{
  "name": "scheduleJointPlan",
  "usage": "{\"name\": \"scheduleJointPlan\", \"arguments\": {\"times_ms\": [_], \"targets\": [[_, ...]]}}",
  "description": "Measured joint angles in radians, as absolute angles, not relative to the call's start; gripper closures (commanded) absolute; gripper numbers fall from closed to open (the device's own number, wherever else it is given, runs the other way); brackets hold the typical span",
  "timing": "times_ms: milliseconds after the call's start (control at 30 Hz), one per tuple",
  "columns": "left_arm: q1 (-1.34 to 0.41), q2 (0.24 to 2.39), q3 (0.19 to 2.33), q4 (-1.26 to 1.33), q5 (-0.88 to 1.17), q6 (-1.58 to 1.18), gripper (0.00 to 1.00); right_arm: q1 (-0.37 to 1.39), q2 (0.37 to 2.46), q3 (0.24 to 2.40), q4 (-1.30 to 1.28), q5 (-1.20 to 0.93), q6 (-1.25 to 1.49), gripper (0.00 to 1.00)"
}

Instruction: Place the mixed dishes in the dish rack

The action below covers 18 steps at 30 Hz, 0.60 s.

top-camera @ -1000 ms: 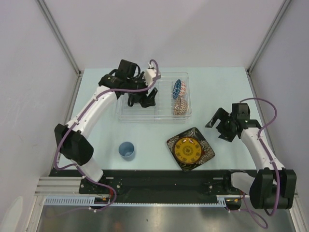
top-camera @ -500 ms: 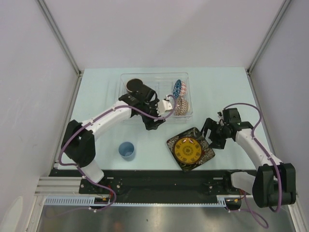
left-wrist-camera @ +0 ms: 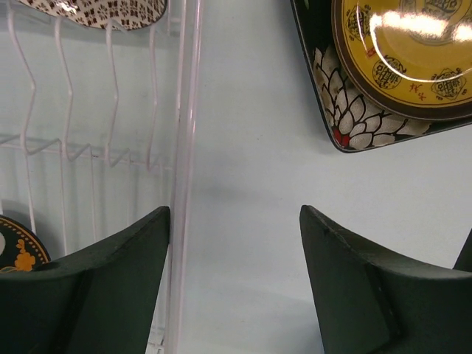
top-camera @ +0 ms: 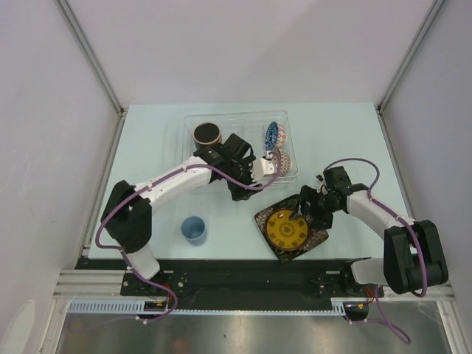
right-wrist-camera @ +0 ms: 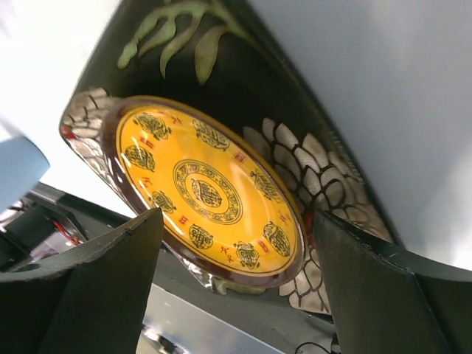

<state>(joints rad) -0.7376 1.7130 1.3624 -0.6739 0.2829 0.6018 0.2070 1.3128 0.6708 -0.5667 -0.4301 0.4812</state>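
Observation:
The clear dish rack [top-camera: 243,122] holds the dark mug [top-camera: 208,133] at its left, with the blue patterned bowl [top-camera: 271,135] and beige patterned bowl [top-camera: 281,159] on edge at its right. My left gripper [top-camera: 242,190] is open and empty over the rack's front wall [left-wrist-camera: 184,147]. The yellow round plate [top-camera: 286,227] lies on the black floral square plate [top-camera: 316,234]. My right gripper [top-camera: 308,214] stands open over the plates. In the right wrist view its fingers [right-wrist-camera: 110,273] straddle the yellow plate [right-wrist-camera: 206,192] without touching it. The light-blue cup [top-camera: 193,229] stands alone at the front left.
The black rail [top-camera: 243,273] with the arm bases runs just in front of the plates. Grey walls close in both sides of the table. The left wrist view also shows the square plate's corner [left-wrist-camera: 346,125] close to the rack.
My left gripper has left the mug in the rack's left part and swung to the rack's front right edge. My right arm has moved left, down to the plates.

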Motion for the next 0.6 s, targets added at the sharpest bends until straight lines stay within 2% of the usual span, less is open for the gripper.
{"name": "scheduleJointPlan", "arguments": {"times_ms": [300, 467, 600], "targets": [[-0.761, 1.655, 1.512, -0.724, 0.292, 0.593, 0.25, 0.245, 1.296, 0.629, -0.510, -0.434, 0.506, 0.16], [-0.816, 1.515, 1.366, -0.717, 0.273, 0.632, 0.25, 0.250, 1.267, 0.603, -0.485, -0.430, 0.523, 0.18], [-0.841, 1.530, 1.258, -0.723, 0.267, 0.657, 0.25, 0.257, 1.257, 0.592, -0.476, -0.423, 0.539, 0.19]]}}
